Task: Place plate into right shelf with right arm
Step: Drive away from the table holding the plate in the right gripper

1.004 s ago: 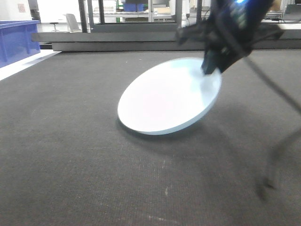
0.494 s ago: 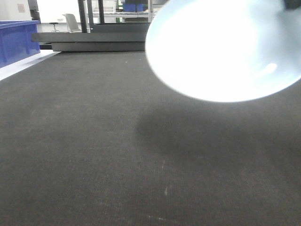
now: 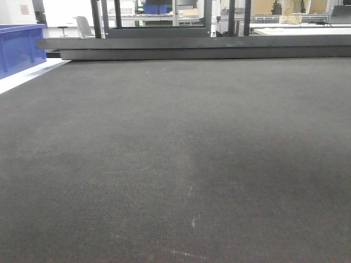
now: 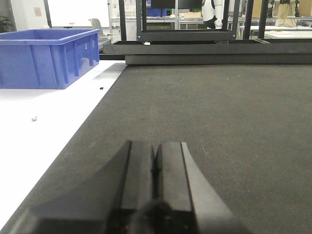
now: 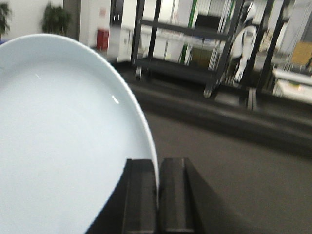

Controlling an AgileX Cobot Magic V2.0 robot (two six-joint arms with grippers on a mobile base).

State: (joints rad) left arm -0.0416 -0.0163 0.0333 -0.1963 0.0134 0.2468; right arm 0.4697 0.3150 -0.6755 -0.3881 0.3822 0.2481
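Observation:
In the right wrist view the white plate (image 5: 63,141) fills the left half of the frame, held on edge. My right gripper (image 5: 158,165) is shut on the plate's rim, one finger on each side of it. In the left wrist view my left gripper (image 4: 156,148) is shut and empty, low over the dark mat (image 4: 219,112). The front view shows only the bare mat (image 3: 175,153); the plate and both grippers are out of that view. The stainless-steel right shelf is not in view.
A blue bin (image 4: 48,56) stands on the white surface at the left, also at the front view's left edge (image 3: 19,46). Dark racks (image 5: 195,53) and low dark platforms (image 3: 192,46) stand beyond the mat's far edge.
My right gripper has lifted the plate off the mat, up past the front camera and out of its view. The mat is now bare there.

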